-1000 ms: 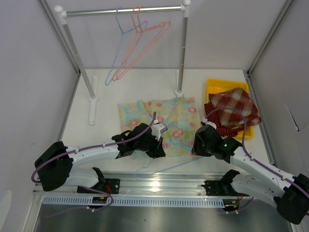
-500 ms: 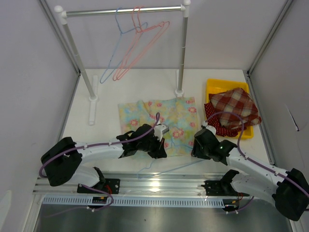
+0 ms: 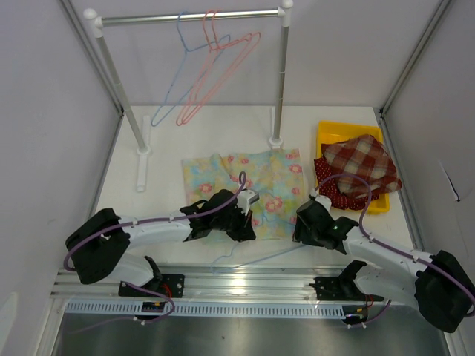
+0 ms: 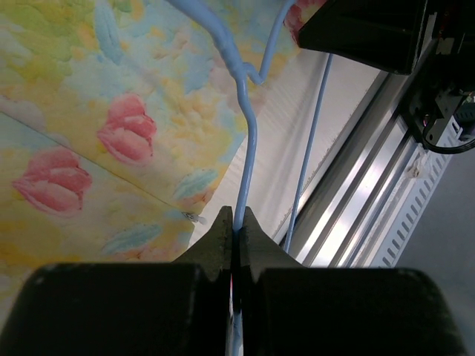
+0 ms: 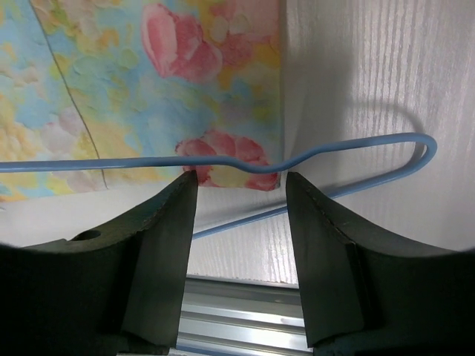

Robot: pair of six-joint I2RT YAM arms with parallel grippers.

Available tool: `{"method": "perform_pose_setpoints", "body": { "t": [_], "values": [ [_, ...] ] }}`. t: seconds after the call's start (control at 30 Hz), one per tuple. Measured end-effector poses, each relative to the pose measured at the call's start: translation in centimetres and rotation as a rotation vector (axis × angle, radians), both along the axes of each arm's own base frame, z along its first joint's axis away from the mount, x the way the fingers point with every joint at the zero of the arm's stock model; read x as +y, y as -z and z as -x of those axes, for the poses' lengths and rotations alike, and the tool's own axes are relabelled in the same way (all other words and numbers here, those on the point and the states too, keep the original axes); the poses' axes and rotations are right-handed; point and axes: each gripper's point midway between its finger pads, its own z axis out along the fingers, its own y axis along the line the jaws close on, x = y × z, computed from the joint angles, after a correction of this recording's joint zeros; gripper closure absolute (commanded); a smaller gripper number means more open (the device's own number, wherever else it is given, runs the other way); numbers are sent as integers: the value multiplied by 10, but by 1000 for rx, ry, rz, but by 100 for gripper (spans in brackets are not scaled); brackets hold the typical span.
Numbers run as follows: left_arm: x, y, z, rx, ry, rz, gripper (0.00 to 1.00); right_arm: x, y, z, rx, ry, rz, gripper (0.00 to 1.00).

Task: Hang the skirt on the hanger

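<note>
Two hands sit at the near hem of the skirt on the surface. Only the left wrist view shows the left hand clenched on the blue hanger — its wire crosses the skirt's corner. Meanwhile the right hand hangs released, fingers either side of the skirt's corner

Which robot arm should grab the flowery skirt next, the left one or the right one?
Probably the right. The right gripper is open over the skirt corner, free to grab. The left gripper is shut on the blue hanger, so it is busy.
</note>
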Motion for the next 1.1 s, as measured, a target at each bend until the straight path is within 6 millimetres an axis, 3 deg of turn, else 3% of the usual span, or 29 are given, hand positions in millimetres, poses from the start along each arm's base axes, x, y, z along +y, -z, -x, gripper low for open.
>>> {"method": "perform_pose_setpoints", "body": {
  "t": [0.2,0.23,0.27,0.37,0.5,0.7,0.8,1.1],
  "values": [
    [2,-1,-8,-9,-19,5,100,2,-2,-10,-42,15,-1,56],
    [2,-1,-10,-12,-19,5,100,2,-2,-12,-46,15,1,61],
    [3,0,-10,-14,-20,5,100,2,-1,-13,-51,14,8,72],
    [3,2,-14,-17,-24,2,100,2,1,-16,-49,12,25,85],
    [3,4,-18,-22,-32,3,100,7,-11,-23,-61,10,25,88],
    [2,4,-29,-67,-70,13,100,25,-70,-50,-145,2,-21,89],
    [3,4,-37,-95,-98,10,100,28,-91,-57,-168,2,-33,90],
    [12,7,-60,-171,-171,-24,100,-4,-113,-66,-153,68,5,90]
  ]
}}
